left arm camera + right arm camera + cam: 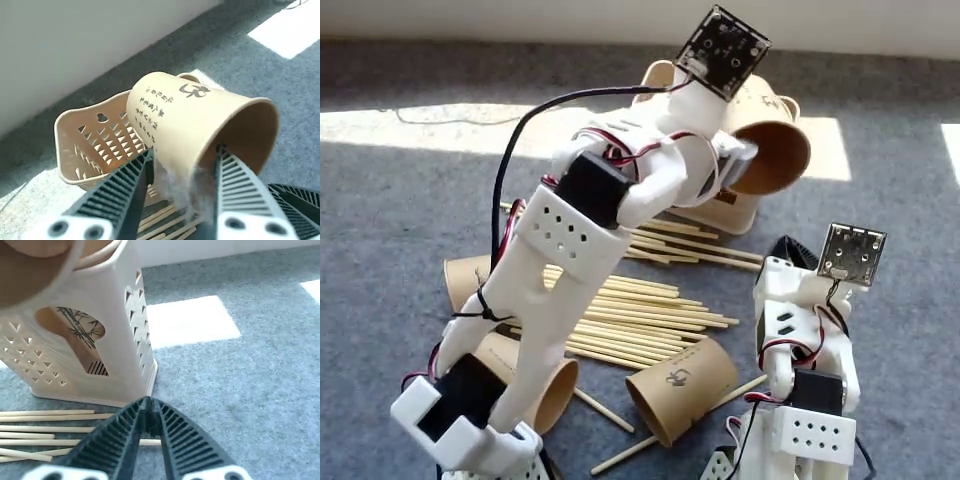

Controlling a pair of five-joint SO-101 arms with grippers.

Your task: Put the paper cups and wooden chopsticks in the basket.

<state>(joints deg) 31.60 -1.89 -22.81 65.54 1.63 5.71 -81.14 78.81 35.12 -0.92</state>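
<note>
The left tool point(185, 152) is opening to let go of a paper cup point(200, 115), apparently with one finger outside the wall and the other in the mouth, near the rim. The cup is tilted on its side, mouth away from the basket point(75, 130), just above the basket's rim and not yet inside. The basket stands toward the far edge of the surface point(410, 200). Through its cut-out handle I can make out a brown wall with a printed sprig point(75, 330), which looks like a cup already in there.

The right tool point(149, 407) is pinched together with nothing in it. It sits low, just beside the basket's near corner, over the ends of a few wooden chopsticks point(45, 427).

Most of the chopsticks point(640, 320) lie in a loose fan across the middle of the surface. Three more cups lie on their sides around them: one point(685, 385) toward the near edge, one point(545, 385) partly under the left arm, and one point(465, 280) on the side toward the left edge.

These cups look light and thin-walled, so a hard squeeze would likely dent them. A pinch on the stiffer rolled rim seems the sound hold. The sticks are stiff, slim and likely to roll, so I'd take a few together across their middles.
</note>
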